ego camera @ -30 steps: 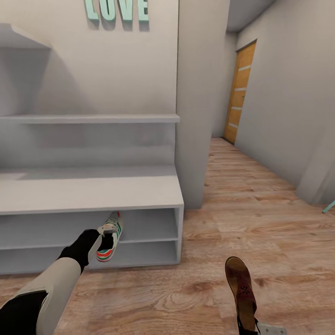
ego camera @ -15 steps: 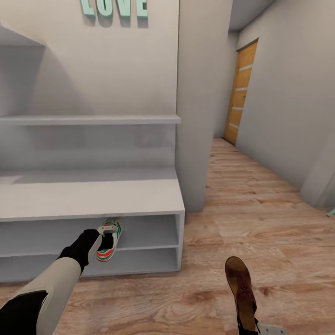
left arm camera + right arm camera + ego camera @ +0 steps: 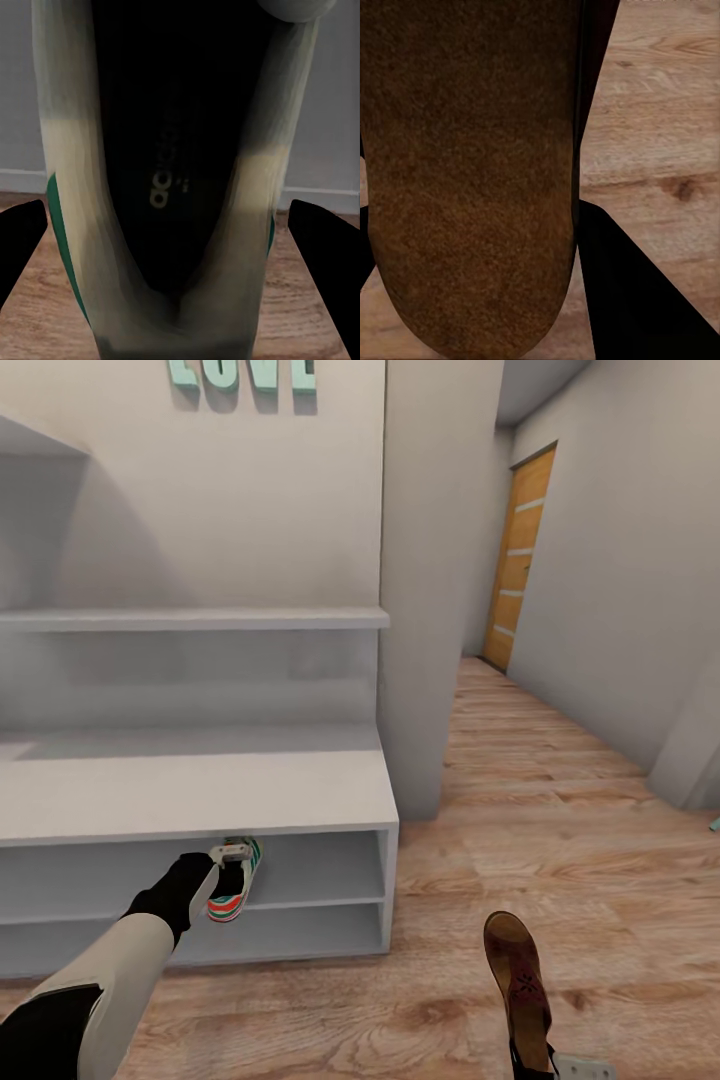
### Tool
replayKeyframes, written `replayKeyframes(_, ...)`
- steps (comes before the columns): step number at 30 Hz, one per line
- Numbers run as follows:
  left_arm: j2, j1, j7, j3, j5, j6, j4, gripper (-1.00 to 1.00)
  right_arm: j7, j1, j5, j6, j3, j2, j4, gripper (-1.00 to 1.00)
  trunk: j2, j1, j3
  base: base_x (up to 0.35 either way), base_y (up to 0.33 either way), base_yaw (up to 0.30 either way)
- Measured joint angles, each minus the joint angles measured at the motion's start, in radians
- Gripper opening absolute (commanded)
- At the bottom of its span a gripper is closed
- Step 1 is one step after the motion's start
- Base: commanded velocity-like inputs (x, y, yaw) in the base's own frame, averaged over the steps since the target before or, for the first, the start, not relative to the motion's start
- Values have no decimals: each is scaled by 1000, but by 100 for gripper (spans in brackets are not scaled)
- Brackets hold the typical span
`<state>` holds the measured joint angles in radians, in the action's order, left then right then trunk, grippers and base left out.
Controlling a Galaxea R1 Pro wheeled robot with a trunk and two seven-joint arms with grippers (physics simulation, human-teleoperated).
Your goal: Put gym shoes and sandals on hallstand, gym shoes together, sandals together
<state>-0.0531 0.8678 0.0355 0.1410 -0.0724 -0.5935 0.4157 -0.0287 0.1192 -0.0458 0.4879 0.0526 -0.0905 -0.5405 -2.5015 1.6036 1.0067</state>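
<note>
- Head view: the left gripper (image 3: 232, 857) is pinched on a gym shoe (image 3: 236, 882), holding it at the front edge of the hallstand (image 3: 200, 785), level with the upper of its two open shelves; the shoe's toe points away from the robot into the shelf opening, and its striped sole end hangs below the gripper
- Head view: the right gripper (image 3: 545, 1066) sits at the lower edge of the picture, clamped on the heel end of a sandal (image 3: 516, 976); the sandal stretches forward from it above the corridor floor (image 3: 560, 830), footbed up, to the right of the hallstand and apart from it
- Left wrist view: the gym shoe (image 3: 176, 187) stands straight out between the two dark fingers (image 3: 22, 247), its dark opening and cream sides facing the camera; the fingers lie close on either side of it, with the floor and a pale wall beyond
- Right wrist view: the sandal (image 3: 472, 172) runs along the gripper's line, its mottled brown footbed toward the camera, with one dark finger (image 3: 637, 292) just beside it over the wood planks
</note>
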Motion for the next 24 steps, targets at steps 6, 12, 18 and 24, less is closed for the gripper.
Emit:
replayKeyframes(6,-1,0,0,0,0,1,0,-100,0,0,0,0,0,0,0,-100,0,0,0,68,0,0)
replayKeyframes(12,-1,0,0,0,0,3,0,-100,0,0,0,0,0,0,0,-100,0,0,0,6,0,0)
replayKeyframes(18,-1,0,0,1,0,3,0,-100,0,0,0,0,0,0,0,-100,0,0,0,52,0,0)
replayKeyframes(24,-3,0,0,1,0,3,0,-100,0,0,0,0,0,0,0,-100,0,0,0,49,0,0)
